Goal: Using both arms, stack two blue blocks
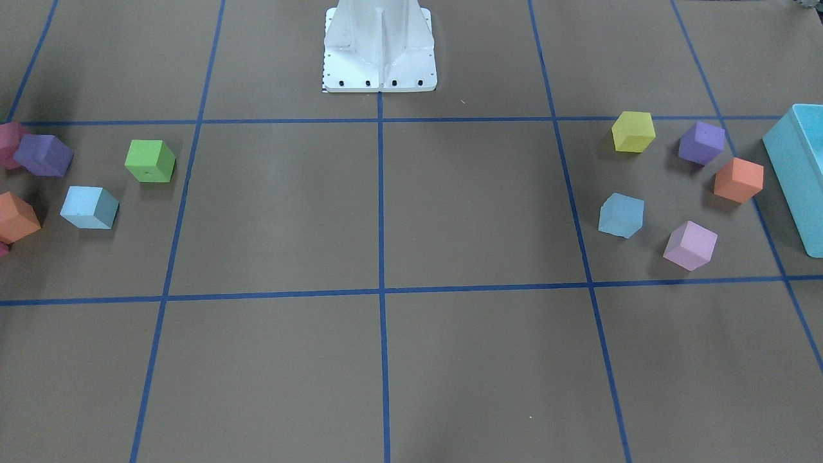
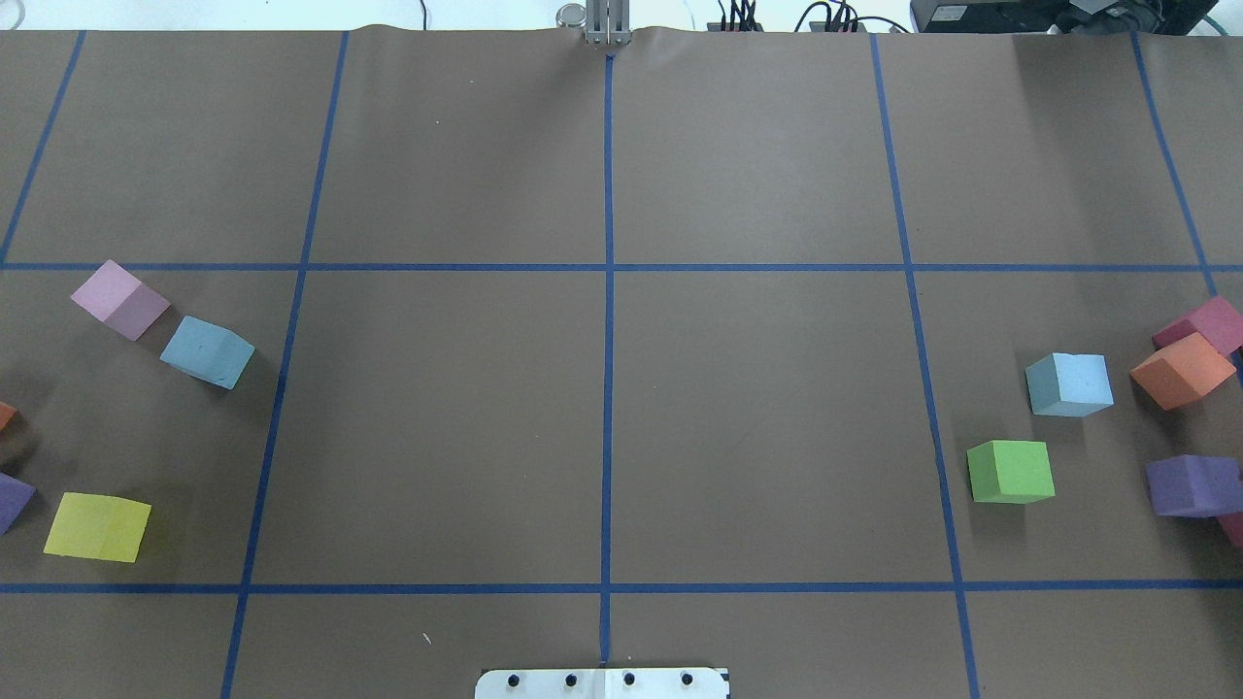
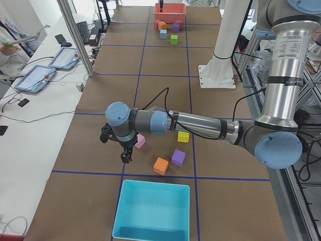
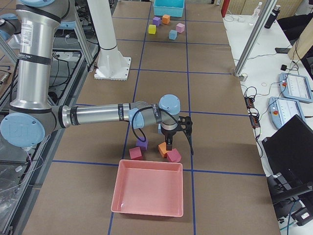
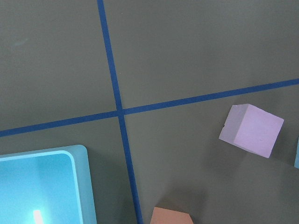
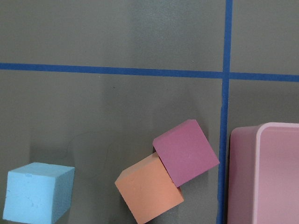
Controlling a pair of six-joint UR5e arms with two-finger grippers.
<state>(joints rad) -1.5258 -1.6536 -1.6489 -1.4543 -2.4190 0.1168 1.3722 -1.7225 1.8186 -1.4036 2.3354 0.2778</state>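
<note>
Two pale sky-blue blocks lie far apart on the brown table. One blue block [image 2: 207, 351] [image 1: 621, 215] is on my left side, next to a pink cube [image 2: 120, 299]. The other blue block [image 2: 1069, 384] [image 1: 89, 207] is on my right side and shows in the right wrist view [image 6: 37, 198]. My left gripper [image 3: 125, 156] hangs above the left cluster. My right gripper [image 4: 169, 145] hangs above the right cluster. Both show only in the side views, so I cannot tell whether they are open or shut. No fingers show in the wrist views.
A turquoise bin [image 1: 797, 167] [image 3: 153, 211] stands at the left end, a pink bin [image 4: 146, 188] at the right end. Yellow [image 2: 97, 526], green [image 2: 1011, 471], orange [image 2: 1181, 370], purple [image 2: 1192, 484] and magenta [image 2: 1209, 324] cubes lie around the blue blocks. The white pedestal [image 1: 379, 45] stands mid-table.
</note>
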